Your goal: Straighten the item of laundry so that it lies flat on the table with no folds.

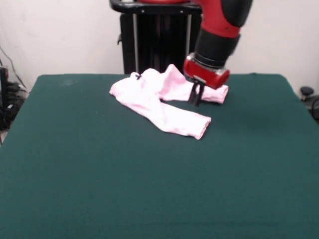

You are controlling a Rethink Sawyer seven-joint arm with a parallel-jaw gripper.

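Observation:
The pale pink baby trousers (159, 102) lie on the far middle of the dark green table (149, 189). One leg runs toward the near right and ends in a cuff (203, 127). The other leg runs right, behind the gripper, to a cuff (219, 94). The waistband is bunched at the far left with a tiny dark bow (138, 76). My gripper (196, 97) comes down from the red and black arm over the far leg. Its dark fingers stand close together at the cloth's edge. They pinch no cloth.
The black pedestal (157, 37) stands behind the table's far edge. Cables and dark gear sit off the table at the left (7, 94) and right (309, 97) edges.

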